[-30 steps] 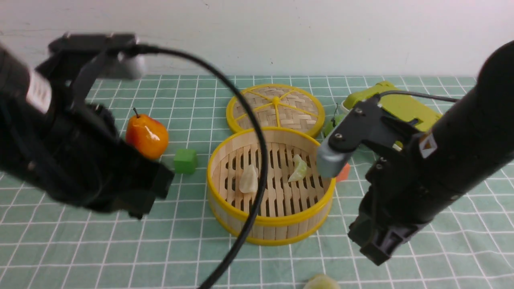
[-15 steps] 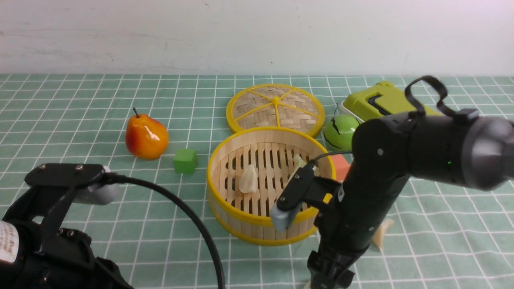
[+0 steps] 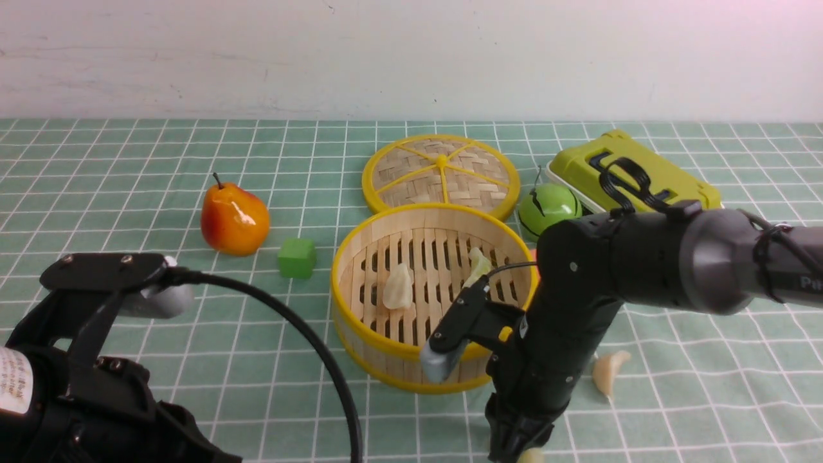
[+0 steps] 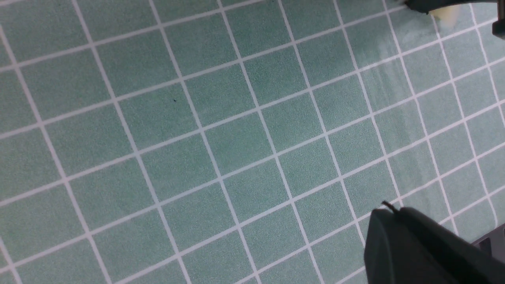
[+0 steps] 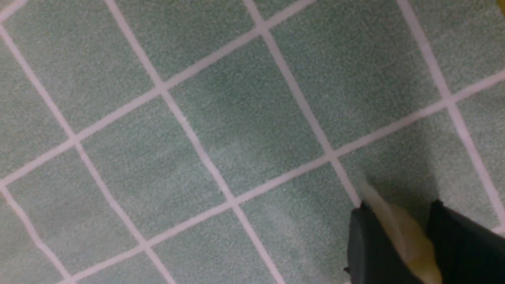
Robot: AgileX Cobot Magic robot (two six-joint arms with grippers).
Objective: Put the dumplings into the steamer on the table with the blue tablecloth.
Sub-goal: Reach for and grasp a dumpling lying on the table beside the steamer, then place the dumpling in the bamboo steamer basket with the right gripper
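The steamer (image 3: 360,257) stands mid-table on the blue tablecloth (image 3: 128,161), holding a cream dumpling (image 3: 398,287) and a pale green dumpling (image 3: 478,263). Another cream dumpling (image 3: 607,373) lies on the cloth to its right. My right gripper (image 3: 514,450) points down at the cloth in front of the steamer. In the right wrist view this gripper (image 5: 398,207) has its fingers closed on a pale dumpling (image 5: 398,232), whose tip shows in the front view (image 3: 532,456). My left gripper (image 4: 384,209) is shut and empty over bare cloth at the near left.
A woven lid (image 3: 441,173) lies behind the steamer. A pear (image 3: 235,218) and a green cube (image 3: 297,257) sit to its left. A green ball (image 3: 545,209) and a yellow-green box (image 3: 630,173) sit at the back right. The left arm's cable (image 3: 308,347) arcs near the steamer.
Both arms came down from high in the view. The left arm sank to the near left. The right arm dropped in front of the steamer and its fingers closed round a dumpling.
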